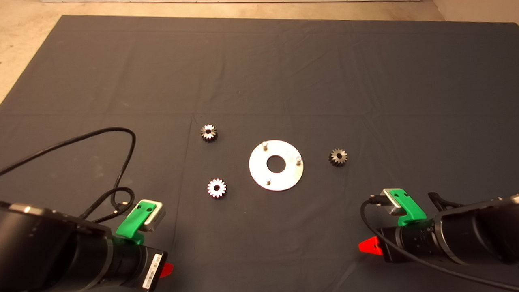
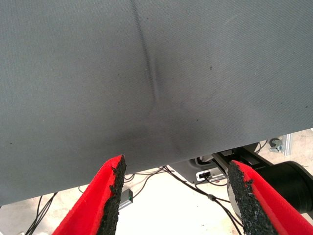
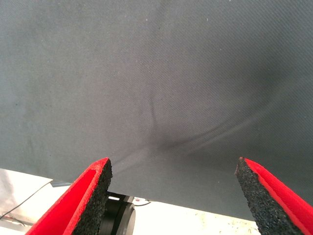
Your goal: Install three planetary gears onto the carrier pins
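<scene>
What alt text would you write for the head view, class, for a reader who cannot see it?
A shiny metal disc with three bare upright pins lies mid-mat, three small gears loose around it: two on its left, one on its right. The left gripper and right gripper wait at the near corners.
</scene>
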`<state>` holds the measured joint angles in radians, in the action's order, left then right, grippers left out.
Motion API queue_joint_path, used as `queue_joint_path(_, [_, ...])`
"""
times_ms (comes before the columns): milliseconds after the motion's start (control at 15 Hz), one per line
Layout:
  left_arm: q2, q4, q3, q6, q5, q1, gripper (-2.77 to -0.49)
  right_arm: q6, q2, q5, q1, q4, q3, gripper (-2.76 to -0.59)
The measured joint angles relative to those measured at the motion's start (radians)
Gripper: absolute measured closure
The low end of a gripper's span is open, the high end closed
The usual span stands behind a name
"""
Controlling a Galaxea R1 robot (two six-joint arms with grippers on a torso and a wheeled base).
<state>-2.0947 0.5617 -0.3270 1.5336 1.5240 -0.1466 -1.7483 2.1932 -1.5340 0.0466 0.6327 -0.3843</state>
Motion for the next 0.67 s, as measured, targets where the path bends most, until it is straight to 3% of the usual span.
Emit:
queue_joint_path(600, [-0.003,0.000,0.000,0.000,-0.003,0.000,-1.46,0.000,-0.001,0.001,0.002,-0.005,0.000,-1.89])
queue_joint_path(667, [-0.003,0.000,0.000,0.000,-0.003,0.000,-1.46,0.000,-0.003,0.000,0.012,-0.014,0.000,-1.89])
